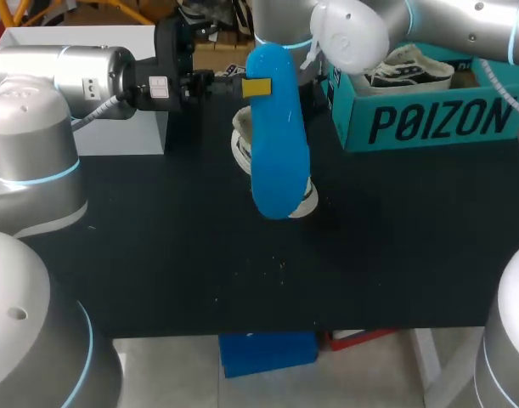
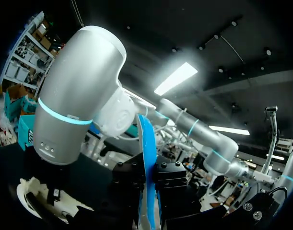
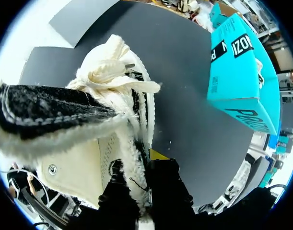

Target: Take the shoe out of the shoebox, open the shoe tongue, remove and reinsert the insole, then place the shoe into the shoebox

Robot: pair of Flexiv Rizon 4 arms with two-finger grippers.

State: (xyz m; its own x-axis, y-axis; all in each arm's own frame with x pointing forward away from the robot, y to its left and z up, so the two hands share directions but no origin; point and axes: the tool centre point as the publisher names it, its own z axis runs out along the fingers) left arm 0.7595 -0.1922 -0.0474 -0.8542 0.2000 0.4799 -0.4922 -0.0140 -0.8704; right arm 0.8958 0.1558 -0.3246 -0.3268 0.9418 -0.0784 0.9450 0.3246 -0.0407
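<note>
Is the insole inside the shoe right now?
No, the left claw holds the blue insole up, outside the shoe.

Insole (image 1: 276,144) over shoe (image 1: 241,149) at middle of table (image 1: 242,263), shoebox (image 1: 429,123) behind, rightward

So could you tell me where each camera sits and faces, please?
Head view: above and behind, looking down on the table; left arm and right arm show.
Left wrist view: left gripper and insole, facing the right arm.
Right wrist view: right gripper, looking down on the shoe.
All share the shoe.
</note>
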